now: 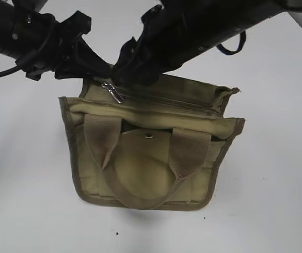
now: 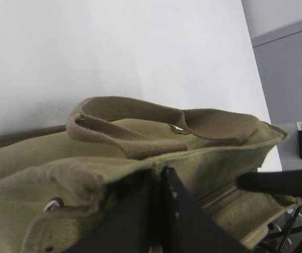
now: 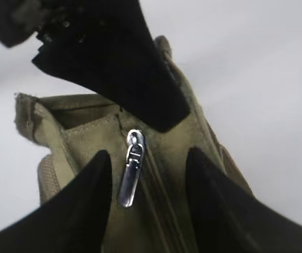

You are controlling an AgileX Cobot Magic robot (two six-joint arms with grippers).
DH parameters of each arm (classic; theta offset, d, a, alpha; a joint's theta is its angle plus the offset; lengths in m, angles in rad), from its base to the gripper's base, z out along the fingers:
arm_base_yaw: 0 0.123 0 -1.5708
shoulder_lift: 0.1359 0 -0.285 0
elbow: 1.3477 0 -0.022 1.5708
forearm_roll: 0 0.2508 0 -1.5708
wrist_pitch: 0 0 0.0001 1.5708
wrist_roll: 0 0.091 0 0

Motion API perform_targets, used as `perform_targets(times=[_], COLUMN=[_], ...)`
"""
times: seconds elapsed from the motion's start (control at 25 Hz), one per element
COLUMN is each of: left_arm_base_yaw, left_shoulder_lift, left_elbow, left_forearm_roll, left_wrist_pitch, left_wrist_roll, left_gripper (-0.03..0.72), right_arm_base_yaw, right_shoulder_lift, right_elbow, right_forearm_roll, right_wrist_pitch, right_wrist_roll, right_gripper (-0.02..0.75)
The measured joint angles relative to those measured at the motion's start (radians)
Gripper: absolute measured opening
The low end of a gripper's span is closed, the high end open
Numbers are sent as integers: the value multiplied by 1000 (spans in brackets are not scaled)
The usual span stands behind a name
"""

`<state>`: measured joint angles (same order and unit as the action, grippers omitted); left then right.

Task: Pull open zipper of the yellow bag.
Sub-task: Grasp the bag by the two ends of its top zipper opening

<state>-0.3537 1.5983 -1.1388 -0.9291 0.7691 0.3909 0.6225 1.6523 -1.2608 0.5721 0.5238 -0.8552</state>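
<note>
One yellow bag (image 1: 151,158) lies alone on a white table (image 1: 277,200), its two webbing handles (image 1: 102,139) draped toward the near side across a rounded snap flap (image 1: 143,168). Two black arms crowd the bag's far edge and hide part of it. The zipper (image 1: 166,101) runs left to right along the bag's width, its single silver pull tab (image 3: 131,168) sitting near the left end and pointing toward the near side. The right gripper (image 3: 148,174) stands partly open, one finger on either side of the tab without touching it. The left gripper (image 2: 158,176) has its jaws pressed together over the bag's top edge; whether it pinches the fabric cannot be told.
</note>
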Motion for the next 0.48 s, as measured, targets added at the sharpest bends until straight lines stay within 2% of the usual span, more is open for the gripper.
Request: perform_targets(times=[0.2,0.48], left_arm_base_yaw=[-1,-1], left_shoulder_lift=[3,5], left_elbow=[-37,-50], left_forearm_roll=[13,16], left_wrist_pitch=[51,72], left_wrist_roll=[-5,-9], left_gripper=[3,4], right_arm_base_yaw=[35,40], right_shoulder_lift=[50,53], right_elbow=[-31,-38], right_forearm_roll=[-82,-122], right_wrist_pitch=[5,8], right_wrist_roll=[0,22], right_gripper=[362,362])
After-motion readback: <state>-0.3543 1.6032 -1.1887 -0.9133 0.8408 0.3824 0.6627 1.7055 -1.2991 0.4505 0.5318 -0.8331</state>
